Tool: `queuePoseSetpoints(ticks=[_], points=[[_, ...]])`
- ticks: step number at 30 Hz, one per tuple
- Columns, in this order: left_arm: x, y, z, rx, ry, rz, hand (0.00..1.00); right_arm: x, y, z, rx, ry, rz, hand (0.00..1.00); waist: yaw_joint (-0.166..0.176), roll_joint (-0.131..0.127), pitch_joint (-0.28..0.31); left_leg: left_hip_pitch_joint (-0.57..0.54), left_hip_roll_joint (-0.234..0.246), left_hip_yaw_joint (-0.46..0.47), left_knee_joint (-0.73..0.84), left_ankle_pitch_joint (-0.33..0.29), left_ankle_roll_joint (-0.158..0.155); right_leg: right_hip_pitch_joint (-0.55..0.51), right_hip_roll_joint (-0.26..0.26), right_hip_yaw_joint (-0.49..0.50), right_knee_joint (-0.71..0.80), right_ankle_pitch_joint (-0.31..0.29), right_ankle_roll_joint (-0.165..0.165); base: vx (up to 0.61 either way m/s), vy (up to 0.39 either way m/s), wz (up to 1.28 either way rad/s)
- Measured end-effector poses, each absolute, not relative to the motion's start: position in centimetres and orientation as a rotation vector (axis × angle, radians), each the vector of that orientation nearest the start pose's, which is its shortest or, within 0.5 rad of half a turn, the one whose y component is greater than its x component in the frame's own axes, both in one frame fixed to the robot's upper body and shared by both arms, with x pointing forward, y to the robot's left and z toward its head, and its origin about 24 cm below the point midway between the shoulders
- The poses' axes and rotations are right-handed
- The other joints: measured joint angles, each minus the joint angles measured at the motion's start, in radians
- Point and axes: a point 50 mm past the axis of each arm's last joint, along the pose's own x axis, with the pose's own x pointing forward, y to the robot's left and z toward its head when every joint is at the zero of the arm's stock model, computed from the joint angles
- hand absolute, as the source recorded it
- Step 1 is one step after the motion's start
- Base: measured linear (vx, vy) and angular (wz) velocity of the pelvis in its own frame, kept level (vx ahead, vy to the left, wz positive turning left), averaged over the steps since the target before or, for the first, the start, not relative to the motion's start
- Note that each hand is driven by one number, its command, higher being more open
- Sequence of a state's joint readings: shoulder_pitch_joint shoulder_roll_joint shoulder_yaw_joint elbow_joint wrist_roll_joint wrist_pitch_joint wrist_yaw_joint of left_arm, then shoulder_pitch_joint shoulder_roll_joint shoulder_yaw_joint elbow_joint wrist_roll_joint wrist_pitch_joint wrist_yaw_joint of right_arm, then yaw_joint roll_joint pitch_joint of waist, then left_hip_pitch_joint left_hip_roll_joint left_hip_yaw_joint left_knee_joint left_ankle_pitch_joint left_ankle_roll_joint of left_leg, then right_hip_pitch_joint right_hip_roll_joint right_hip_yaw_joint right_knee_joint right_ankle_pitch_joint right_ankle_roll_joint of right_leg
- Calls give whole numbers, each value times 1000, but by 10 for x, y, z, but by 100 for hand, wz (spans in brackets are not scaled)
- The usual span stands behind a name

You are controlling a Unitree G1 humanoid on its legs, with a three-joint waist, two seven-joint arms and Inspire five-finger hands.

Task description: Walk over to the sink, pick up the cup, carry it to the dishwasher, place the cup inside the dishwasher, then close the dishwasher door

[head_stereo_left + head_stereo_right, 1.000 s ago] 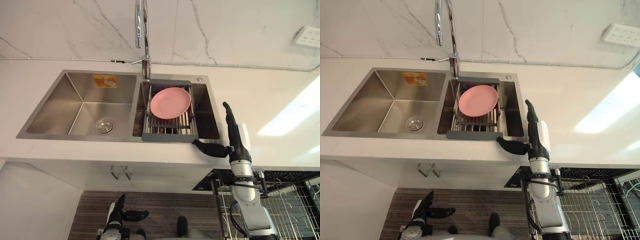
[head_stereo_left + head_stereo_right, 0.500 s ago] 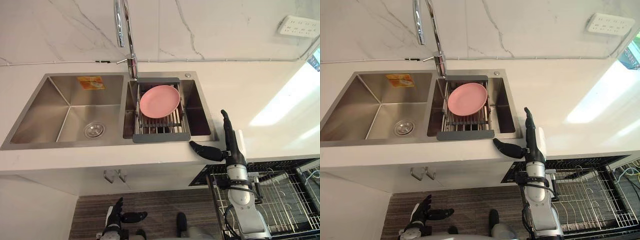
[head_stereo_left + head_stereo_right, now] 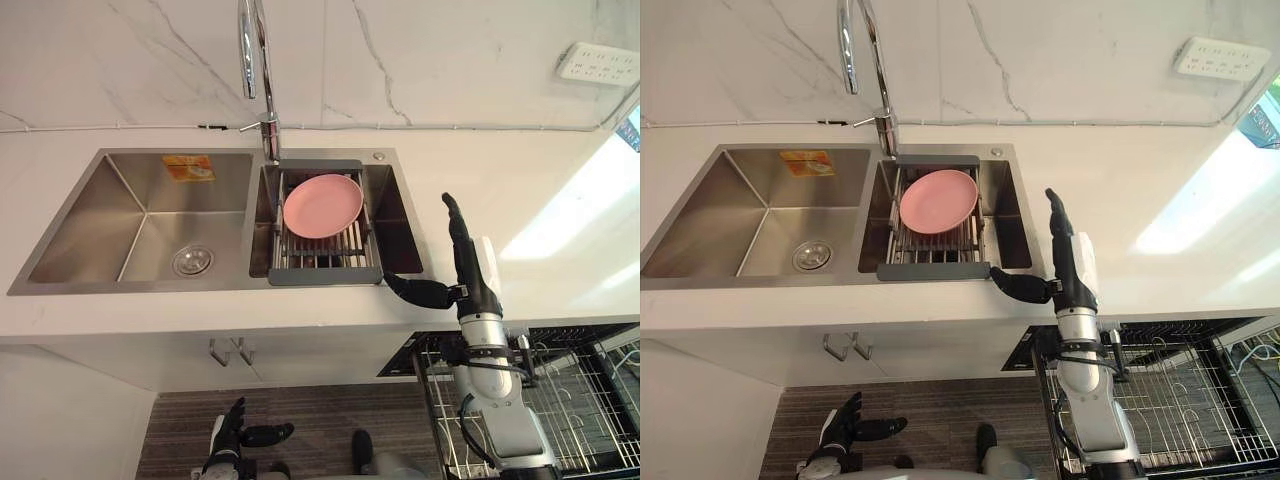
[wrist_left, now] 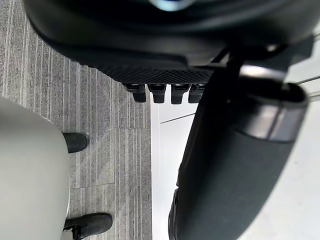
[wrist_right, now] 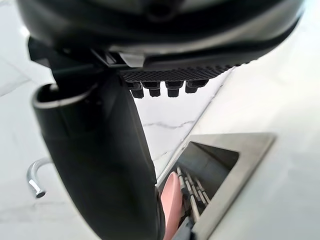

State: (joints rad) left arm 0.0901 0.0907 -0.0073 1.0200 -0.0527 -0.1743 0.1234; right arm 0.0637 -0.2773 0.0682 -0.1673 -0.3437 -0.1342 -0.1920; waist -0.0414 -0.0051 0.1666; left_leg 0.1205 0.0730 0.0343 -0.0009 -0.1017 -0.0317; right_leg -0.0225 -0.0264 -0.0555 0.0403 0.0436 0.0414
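Observation:
A steel double sink [image 3: 150, 215] is set in the white counter. Its right basin carries a grey drying rack [image 3: 325, 262] with a pink plate [image 3: 322, 205] lying on it; the plate [image 5: 172, 200] also shows past my right thumb in the right wrist view. My right hand [image 3: 470, 285] is raised over the counter just right of the sink's front corner, fingers straight and thumb pointing toward the rack, holding nothing. My left hand [image 3: 234, 432] hangs low over the floor, open and empty. The dishwasher's wire rack [image 3: 575, 400] is pulled out at the lower right.
A tall chrome faucet [image 3: 258, 70] rises between the basins. The left basin has a drain [image 3: 192, 261] and a sticker [image 3: 188, 167]. A wall socket [image 3: 596, 62] sits at the upper right. Cabinet handles [image 3: 230, 350] hang under the counter, above grey striped flooring [image 3: 300, 420].
The whole picture has shifted, so the camera has moved. My right hand keeps its open pose by the sink's front right corner; the left hand stays low.

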Motion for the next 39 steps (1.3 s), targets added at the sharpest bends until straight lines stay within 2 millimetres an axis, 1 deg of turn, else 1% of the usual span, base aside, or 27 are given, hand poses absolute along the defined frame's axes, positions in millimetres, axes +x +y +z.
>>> queuePoseSetpoints(ticks=[5, 9, 13, 15, 17, 19, 21, 24, 25, 29, 31, 33, 37, 39], points=[[111, 192, -151, 94, 928, 196, 100, 248, -173, 90, -621, -322, -10, 100, 2, -2, -1, -6, 0, -14, -2, 3, 1, -3, 0, -10, 3, -1, 0, 1, -8, 7], [112, 193, -151, 95, 925, 192, 100, 258, -172, 86, -647, -305, 18, 100, 6, -10, -5, -16, -4, -24, -7, 9, 0, -15, 1, -18, 13, -6, 0, -9, -10, 8], [112, 193, -151, 94, 923, 186, 100, 267, -171, 83, -695, -291, 60, 100, 13, -11, -6, -16, -4, -27, -8, 10, -1, -16, 2, -20, 13, -7, -1, -2, -1, 2], [112, 194, -151, 94, 922, 186, 100, 273, -171, 86, -712, -300, 57, 100, 13, -12, -6, -18, -4, -28, -10, 12, -2, -18, 2, -20, 13, -11, -2, 0, 0, 0], [113, 194, -150, 96, 920, 185, 100, 281, -174, 89, -768, -304, 53, 100, 16, -14, -7, -29, -5, -36, -14, 19, -4, -29, 1, -25, 16, -15, -3, -37, -22, 7], [114, 194, -150, 98, 917, 185, 100, 284, -175, 90, -783, -308, 45, 100, 15, -15, -7, -37, -4, -46, -18, 26, -5, -33, 1, -32, 16, -15, -4, -24, -24, 15], [115, 194, -150, 98, 916, 185, 100, 288, -173, 93, -812, -323, 42, 100, 16, -15, -7, -39, -2, -54, -21, 32, -7, -34, 3, -38, 17, -15, -5, -24, -26, 12], [115, 194, -150, 99, 915, 185, 100, 298, -168, 98, -869, -347, 40, 100, 23, -16, -7, -42, 0, -55, -23, 37, -10, -42, 4, -38, 26, -18, -9, -41, -19, 1], [115, 194, -150, 98, 914, 185, 100, 301, -168, 98, -886, -346, 36, 100, 28, -17, -7, -44, -1, -57, -26, 41, -10, -46, 3, -40, 29, -18, -10, -40, -14, 4], [116, 194, -149, 100, 910, 187, 100, 312, -170, 99, -934, -338, 3, 100, 29, -18, -7, -58, -2, -75, -36, 55, -11, -53, -1, -61, 30, -18, -10, -29, -11, 16], [117, 194, -149, 101, 905, 191, 100, 318, -171, 100, -968, -326, -16, 100, 39, -18, -7, -63, -2, -79, -44, 63, -12, -61, -2, -64, 34, -19, -10, -24, -12, 9], [119, 194, -148, 103, 901, 197, 100, 321, -173, 100, -979, -316, -36, 100, 47, -18, -7, -72, -2, -88, -52, 71, -13, -69, -3, -71, 34, -18, -11, -16, -14, 10], [120, 194, -148, 103, 896, 199, 100, 325, -177, 95, -1028, -284, -63, 100, 53, -18, -7, -79, -1, -115, -60, 81, -15, -69, -5, -82, 37, -19, -12, -2, -6, 22], [122, 194, -146, 103, 883, 198, 100, 330, -179, 95, -1041, -267, -67, 100, 57, -19, -6, -84, -2, -120, -61, 83, -15, -75, -7, -84, 45, -21, -12, -15, 2, 7]])
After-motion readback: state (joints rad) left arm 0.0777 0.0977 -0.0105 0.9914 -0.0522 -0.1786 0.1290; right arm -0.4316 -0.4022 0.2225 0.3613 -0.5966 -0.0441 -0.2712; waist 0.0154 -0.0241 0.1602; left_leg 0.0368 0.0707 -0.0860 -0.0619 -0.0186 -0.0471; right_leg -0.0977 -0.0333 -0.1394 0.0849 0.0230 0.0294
